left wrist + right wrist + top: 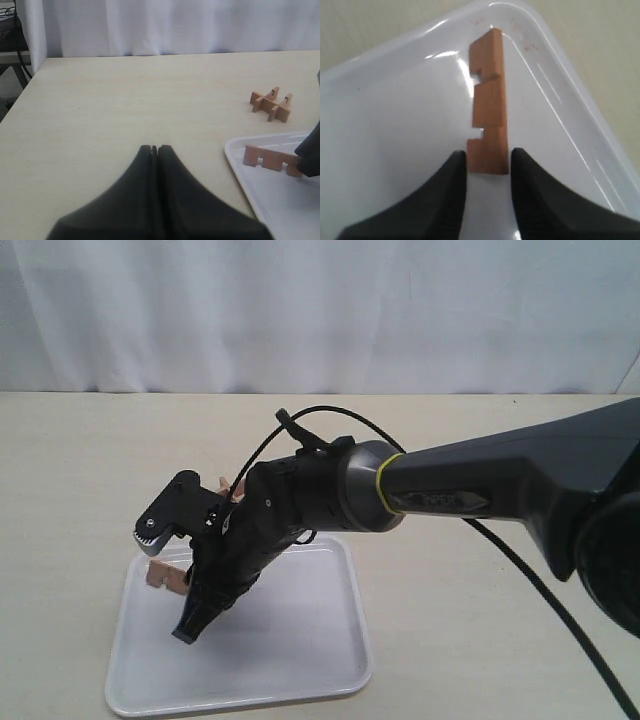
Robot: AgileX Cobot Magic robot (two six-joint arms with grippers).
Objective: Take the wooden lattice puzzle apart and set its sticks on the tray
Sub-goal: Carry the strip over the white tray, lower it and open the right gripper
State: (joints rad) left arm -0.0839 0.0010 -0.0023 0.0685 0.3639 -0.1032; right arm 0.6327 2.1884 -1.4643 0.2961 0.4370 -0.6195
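The white tray (300, 660) lies at the front left of the table. One notched stick (165, 575) rests in its far left corner; the right wrist view shows this stick (489, 110) tipped up on the tray (395, 125). My right gripper (190, 628) hangs over the tray, open, and its fingertips (457, 162) flank the stick's near end with small gaps. The rest of the lattice puzzle (270, 104) stands on the table beyond the tray (260, 200); in the exterior view the puzzle (228, 486) is mostly hidden behind the right wrist. My left gripper (155, 148) is shut and empty.
The right arm (480, 495) reaches across the table from the right, trailing a black cable (560, 620). A white curtain (320, 310) backs the table's far edge. The table's left edge (20, 100) shows in the left wrist view.
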